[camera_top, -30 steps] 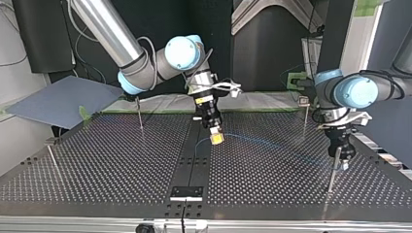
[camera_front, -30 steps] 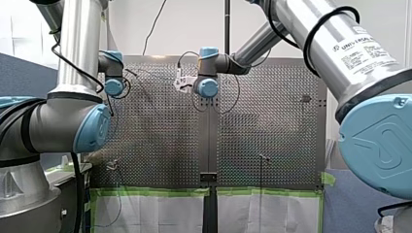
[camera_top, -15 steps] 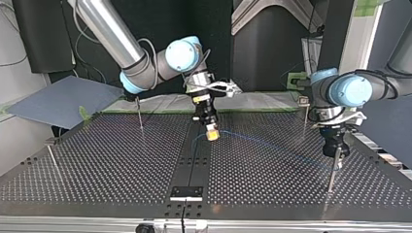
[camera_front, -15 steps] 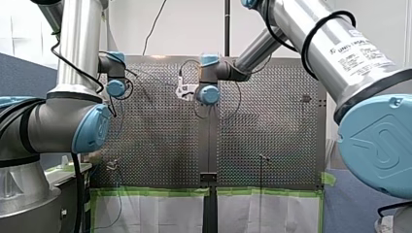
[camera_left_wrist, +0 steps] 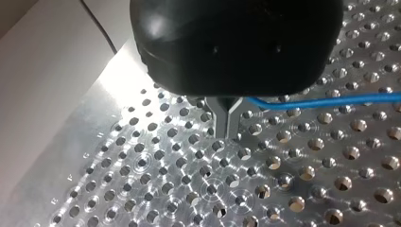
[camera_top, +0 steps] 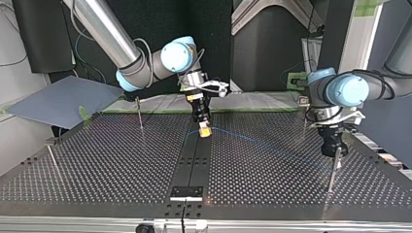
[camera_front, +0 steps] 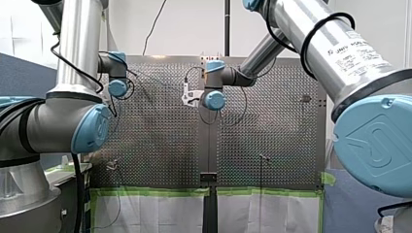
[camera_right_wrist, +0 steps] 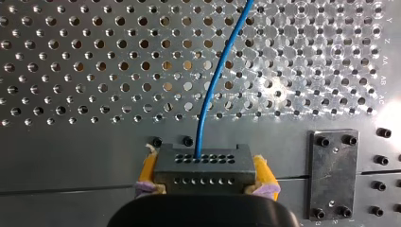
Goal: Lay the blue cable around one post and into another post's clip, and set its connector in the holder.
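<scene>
Fingers of my right gripper, yellow-padded, clamped on the two ends of the dark connector. Holds that block over the black centre strip, toward the strip's end nearer the arms; cannot tell whether it touches the strip. Lets a single blue cable out of the connector's row of holes, bending away from the strip over the perforated table. Seen in the top view, runs off the strip in a long shallow arc, low over the table, out to my left gripper, well away from the strip. Passes a clip post on the way, between the strip and that gripper, with the post apart from the cable on the arms' side. Metal fingers of my left gripper drawn together into one narrow tip just above the holes, pinched on the cable, with the blue line coming out at their side. Hovers right beside a second post. Across the strip, a third post and a fourth post, well apart from both grippers. Dark plate with a screw at each corner on the strip's smooth band, off to one side of the connector and apart from it.
</scene>
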`<state>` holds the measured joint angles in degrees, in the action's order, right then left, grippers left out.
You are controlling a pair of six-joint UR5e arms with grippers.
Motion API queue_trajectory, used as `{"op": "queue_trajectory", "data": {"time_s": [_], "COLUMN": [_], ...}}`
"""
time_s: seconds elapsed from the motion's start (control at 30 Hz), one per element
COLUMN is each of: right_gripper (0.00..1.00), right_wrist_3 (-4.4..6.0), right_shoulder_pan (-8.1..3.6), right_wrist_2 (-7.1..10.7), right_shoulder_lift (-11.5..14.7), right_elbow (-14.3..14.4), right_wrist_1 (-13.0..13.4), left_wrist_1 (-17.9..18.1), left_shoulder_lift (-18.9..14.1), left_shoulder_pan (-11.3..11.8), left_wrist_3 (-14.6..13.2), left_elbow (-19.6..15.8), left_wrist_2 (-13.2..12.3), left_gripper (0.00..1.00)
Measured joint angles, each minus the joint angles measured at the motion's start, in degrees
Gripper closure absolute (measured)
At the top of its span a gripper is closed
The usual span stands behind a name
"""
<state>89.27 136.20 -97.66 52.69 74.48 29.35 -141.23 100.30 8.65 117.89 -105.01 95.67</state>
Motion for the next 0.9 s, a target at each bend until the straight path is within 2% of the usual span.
{"op": "queue_trajectory", "data": {"time_s": [0.03, 0.07, 0.13, 0.17, 0.23, 0.6, 0.87, 0.9], "right_gripper": [1.00, 1.00, 1.00, 1.00, 1.00, 1.00, 1.00, 1.00], "right_wrist_3": [0.00, 0.01, 0.05, 0.08, 0.13, 0.29, 1.25, 1.39], "right_shoulder_pan": [-0.02, -0.04, -0.14, -0.22, -0.48, -2.01, -3.71, -3.91], "right_wrist_2": [0.00, 0.00, 0.01, 0.01, 0.03, 0.01, 0.00, 0.00], "right_shoulder_lift": [0.0, 0.0, 0.0, 0.0, 0.0, 0.0, 0.0, 0.0], "right_elbow": [0.0, 0.0, 0.2, 0.4, 1.0, 4.2, 7.8, 8.3], "right_wrist_1": [0.0, 0.0, 0.1, 0.3, 0.8, 2.6, 5.5, 5.9], "left_wrist_1": [0.0, 0.0, -0.1, -0.1, -0.3, -1.0, -0.8, -0.8], "left_shoulder_lift": [0.0, 0.0, 0.0, 0.0, 0.0, 0.0, 0.0, 0.0], "left_shoulder_pan": [-0.1, -0.3, -0.5, -0.7, -0.9, -1.5, -1.6, -1.6], "left_wrist_3": [-0.1, -0.3, -0.5, -0.5, -0.6, -0.7, -1.4, -1.4], "left_elbow": [0.0, 0.0, 0.0, 0.0, 0.0, 0.0, -0.1, -0.1], "left_wrist_2": [0.2, 0.6, 1.2, 1.7, 2.6, 8.1, 8.8, 8.7], "left_gripper": [0.72, 0.72, 0.58, 0.58, 0.48, 0.45, 0.45, 0.43]}}
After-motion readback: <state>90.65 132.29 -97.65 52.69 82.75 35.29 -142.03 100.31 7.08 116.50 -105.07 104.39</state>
